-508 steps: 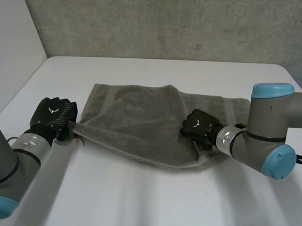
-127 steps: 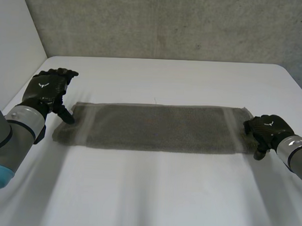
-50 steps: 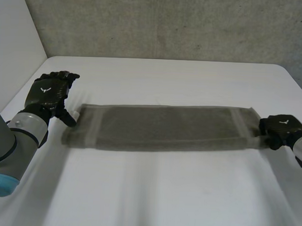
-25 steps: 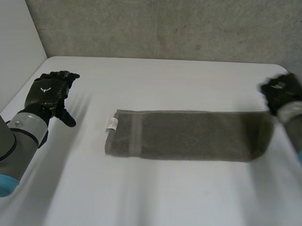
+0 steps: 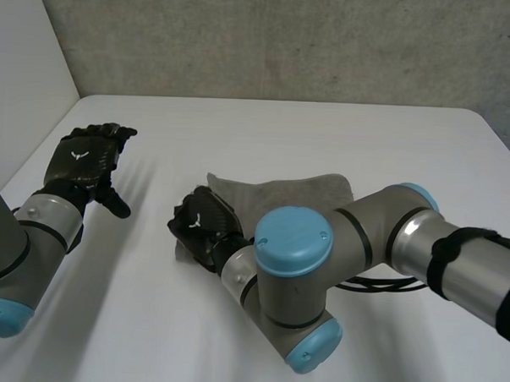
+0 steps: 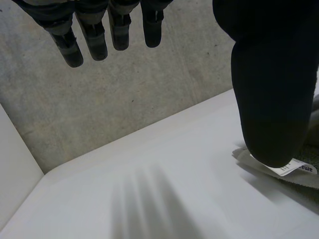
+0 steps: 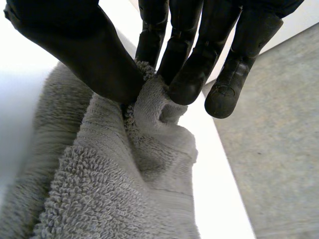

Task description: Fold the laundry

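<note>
On the table (image 5: 392, 146), right robot hand (image 5: 204, 229) pinches towel (image 5: 280, 190) half-hidden by its arm (image 5: 354, 238); left robot hand (image 5: 85, 158) spread.

Beyond towel (image 5: 280, 188): bare table (image 5: 325, 131) runs open to the concrete wall (image 5: 287, 40).
Left of towel: open strip of table, then the left hand (image 5: 83, 158), fingers straight, well apart from the towel.
On towel: right hand (image 5: 204, 227) pinches a fold at its left end.
Near side of towel: right arm (image 5: 320, 261) lies across, blocking that approach.
Right of towel: bare table beyond the arm.
</note>
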`<action>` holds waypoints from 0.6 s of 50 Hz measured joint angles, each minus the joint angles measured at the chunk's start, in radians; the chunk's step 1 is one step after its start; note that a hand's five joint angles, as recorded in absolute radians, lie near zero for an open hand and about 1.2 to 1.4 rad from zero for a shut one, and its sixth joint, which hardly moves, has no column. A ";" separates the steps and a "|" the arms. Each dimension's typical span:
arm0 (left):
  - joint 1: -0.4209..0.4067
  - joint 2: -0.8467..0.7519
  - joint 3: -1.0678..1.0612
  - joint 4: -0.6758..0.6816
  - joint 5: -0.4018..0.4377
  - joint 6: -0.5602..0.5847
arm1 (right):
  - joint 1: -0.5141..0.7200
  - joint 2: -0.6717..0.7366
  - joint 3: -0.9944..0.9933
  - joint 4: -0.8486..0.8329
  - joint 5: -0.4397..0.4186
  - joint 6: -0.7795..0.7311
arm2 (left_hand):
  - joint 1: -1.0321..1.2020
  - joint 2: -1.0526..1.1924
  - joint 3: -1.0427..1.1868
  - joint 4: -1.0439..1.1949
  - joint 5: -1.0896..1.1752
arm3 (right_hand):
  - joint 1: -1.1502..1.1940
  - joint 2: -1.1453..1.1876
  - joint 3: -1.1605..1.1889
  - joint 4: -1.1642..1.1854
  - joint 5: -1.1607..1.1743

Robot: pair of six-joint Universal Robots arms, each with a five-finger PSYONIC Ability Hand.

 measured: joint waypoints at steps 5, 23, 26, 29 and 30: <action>0.000 -0.002 0.000 0.001 0.000 0.000 | 0.001 0.029 -0.023 0.001 -0.006 0.051 | 0.000 0.000 0.000 0.000 0.000 | 0.000 0.000 0.000 0.000 0.000; -0.007 -0.008 0.000 0.000 0.000 0.000 | -0.024 -0.048 -0.011 0.151 -0.062 0.197 | 0.000 0.000 0.000 0.000 0.000 | -1.092 -1.071 -1.104 -1.082 -1.098; -0.010 -0.010 -0.001 0.000 0.000 0.000 | -0.063 -0.135 0.042 0.191 -0.074 0.249 | 0.000 0.000 0.000 0.000 0.000 | -1.092 -1.071 -1.104 -1.082 -1.098; -0.016 -0.010 -0.003 0.000 0.000 0.000 | -0.135 -0.243 0.129 0.212 -0.100 0.309 | 0.000 0.000 0.000 0.000 0.000 | -1.093 -1.071 -1.104 -1.082 -1.098; -0.018 -0.010 -0.003 0.000 0.000 0.000 | -0.155 -0.265 0.151 0.214 -0.109 0.319 | 0.000 0.000 0.000 0.000 0.000 | -1.093 -1.071 -1.104 -1.082 -1.098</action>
